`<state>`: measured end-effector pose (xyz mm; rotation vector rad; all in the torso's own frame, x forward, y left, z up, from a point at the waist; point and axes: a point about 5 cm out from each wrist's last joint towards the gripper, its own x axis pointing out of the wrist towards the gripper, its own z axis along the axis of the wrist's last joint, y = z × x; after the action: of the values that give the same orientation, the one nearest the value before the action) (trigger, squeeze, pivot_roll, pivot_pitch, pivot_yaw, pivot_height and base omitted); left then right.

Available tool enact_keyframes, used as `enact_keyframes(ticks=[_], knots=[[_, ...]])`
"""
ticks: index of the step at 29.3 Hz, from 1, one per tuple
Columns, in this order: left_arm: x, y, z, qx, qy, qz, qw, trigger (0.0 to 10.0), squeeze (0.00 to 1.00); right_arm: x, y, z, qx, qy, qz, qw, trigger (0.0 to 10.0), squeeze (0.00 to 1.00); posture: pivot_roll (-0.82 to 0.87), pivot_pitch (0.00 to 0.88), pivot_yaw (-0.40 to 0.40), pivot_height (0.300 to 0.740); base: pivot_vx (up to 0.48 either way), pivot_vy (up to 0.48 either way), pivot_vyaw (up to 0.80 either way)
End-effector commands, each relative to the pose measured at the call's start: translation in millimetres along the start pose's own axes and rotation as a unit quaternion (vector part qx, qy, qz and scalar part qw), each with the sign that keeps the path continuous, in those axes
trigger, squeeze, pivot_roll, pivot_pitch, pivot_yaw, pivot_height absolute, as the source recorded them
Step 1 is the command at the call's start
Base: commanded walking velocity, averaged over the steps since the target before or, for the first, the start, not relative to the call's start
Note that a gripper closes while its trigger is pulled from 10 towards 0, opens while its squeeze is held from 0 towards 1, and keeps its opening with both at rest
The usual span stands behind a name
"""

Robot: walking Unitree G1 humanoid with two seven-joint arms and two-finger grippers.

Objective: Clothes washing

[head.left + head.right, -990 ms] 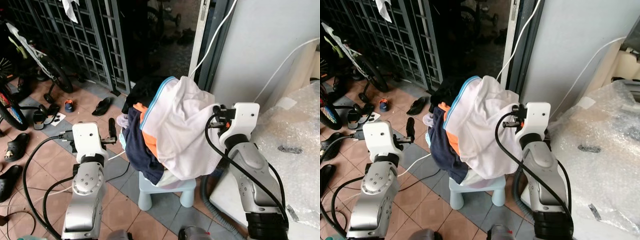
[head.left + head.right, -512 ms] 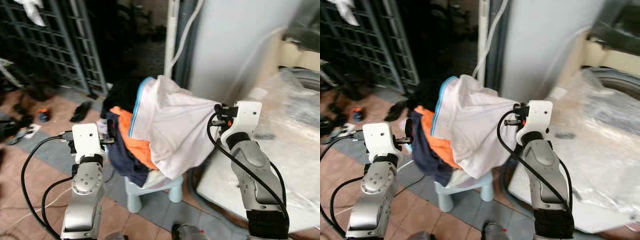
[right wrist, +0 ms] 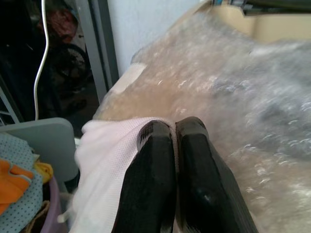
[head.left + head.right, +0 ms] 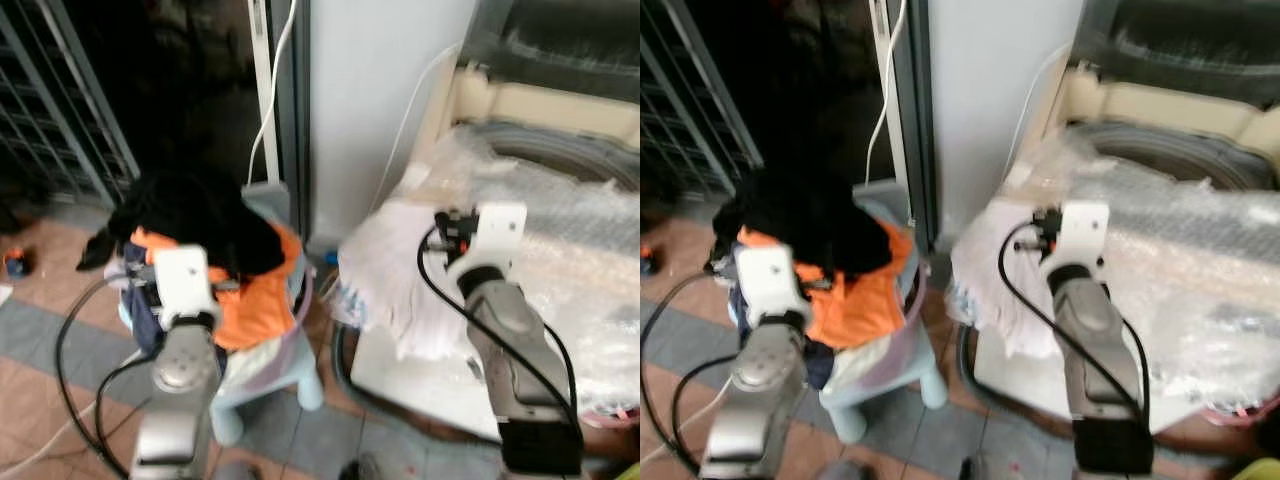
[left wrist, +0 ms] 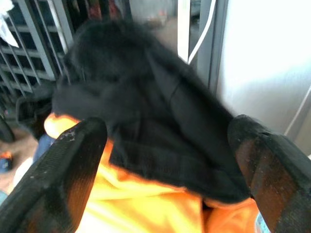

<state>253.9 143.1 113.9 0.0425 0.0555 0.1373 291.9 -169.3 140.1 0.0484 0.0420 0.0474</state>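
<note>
R gripper [image 3: 175, 145] is pinched tight on a white mesh-knit garment [image 4: 385, 275], which hangs off the fingertips at the near-left corner of the bubble-wrap-covered washing machine [image 4: 560, 230]. From the gripper, the drum opening lies at approx 1 o'clock, further back over the wrap; R arm is the nearer one. L gripper [image 5: 165, 160] is spread wide, empty, hovering just over the heap of black and orange clothes [image 4: 215, 250] on a pale blue plastic stool [image 4: 290, 370]. Drum rim is blurred and partly cut off; whether the lid is open is hard to make out.
</note>
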Motion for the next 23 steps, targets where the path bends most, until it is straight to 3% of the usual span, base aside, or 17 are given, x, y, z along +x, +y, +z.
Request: enact_keyframes(ticks=[1,11,17,23], knots=[[0.4,10.5,-3.2,0.013,0.007,0.016,1.000,10.0,0.00,1.7,3.7,10.0,0.002,-0.025,0.004,1.000,10.0,0.00,-0.04,0.000,0.031,0.740,0.000,-0.281,0.00],[3.7,11.5,-2.1,0.024,0.003,0.019,1.000,10.0,0.00,7.3,6.7,13.0,-0.004,-0.029,0.012,1.000,10.0,0.00,-0.04,0.009,0.026,0.740,0.000,-0.283,0.00],[5.7,16.4,4.4,0.028,-0.007,0.031,0.999,10.0,0.00,14.1,7.7,27.3,-0.019,-0.054,0.020,0.998,10.0,0.00,-0.03,0.039,0.025,0.740,0.000,-0.379,0.00],[1.9,7.2,1.5,0.006,-0.006,0.003,1.000,10.0,0.00,16.7,15.9,30.0,-0.027,-0.058,0.047,0.997,10.0,0.00,-0.03,0.030,0.016,0.740,0.000,0.000,0.00]])
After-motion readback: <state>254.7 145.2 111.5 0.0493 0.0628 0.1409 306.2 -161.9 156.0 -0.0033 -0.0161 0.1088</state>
